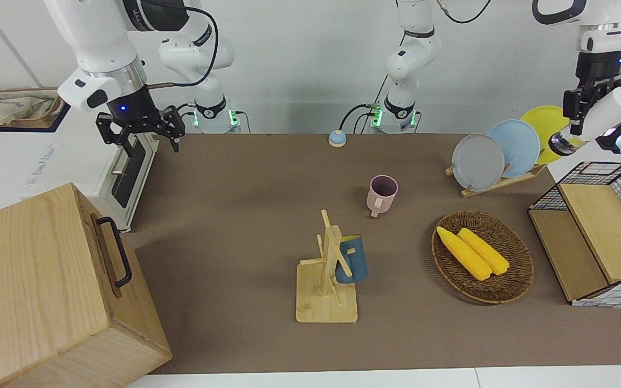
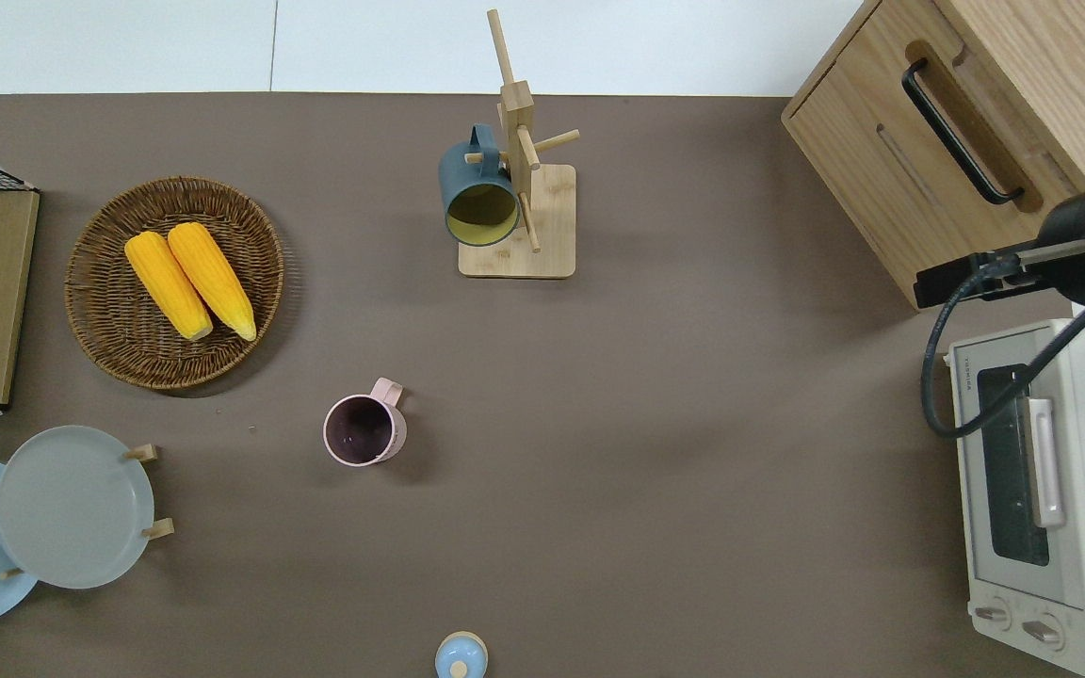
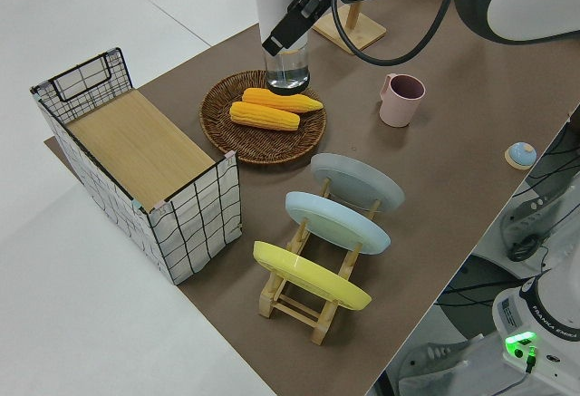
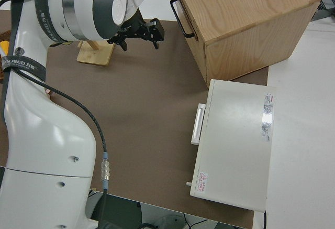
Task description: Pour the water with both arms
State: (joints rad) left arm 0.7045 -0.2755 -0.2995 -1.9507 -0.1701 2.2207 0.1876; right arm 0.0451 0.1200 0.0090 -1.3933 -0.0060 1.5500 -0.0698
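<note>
Up at the left arm's end of the bench (image 1: 235, 226), the left gripper (image 1: 577, 116) hangs in the air with its fingers pinching a white bottle (image 1: 596, 119) that has a clear, shiny base. The bottle is tilted, base lowest, which suits carrying it without spilling. In the overhead view neither the gripper nor the bottle appears, so what they hang over cannot be read from there; the front view sets them beside the yellow plate (image 1: 550, 121) of the plate rack (image 1: 499, 180).

The pink mug (image 2: 364, 429) stands upright and open on bare bench, well apart from the bottle, between the corn basket (image 2: 109, 348) and the middle of the bench. It looks the likely vessel for the water. A blue mug (image 2: 478, 198) hangs on the wooden mug tree (image 2: 542, 254), mouth sideways, so it is no use for pouring yet.

The right gripper (image 1: 140, 132) hovers over the bare bench in front of the toaster oven (image 2: 1023, 490), beside the wooden box (image 2: 900, 160), fingers spread and holding nothing. It seems to be waiting for its part, perhaps steadying or lifting a mug.

Pouring has not begun; the bottle is moving away from the mug
</note>
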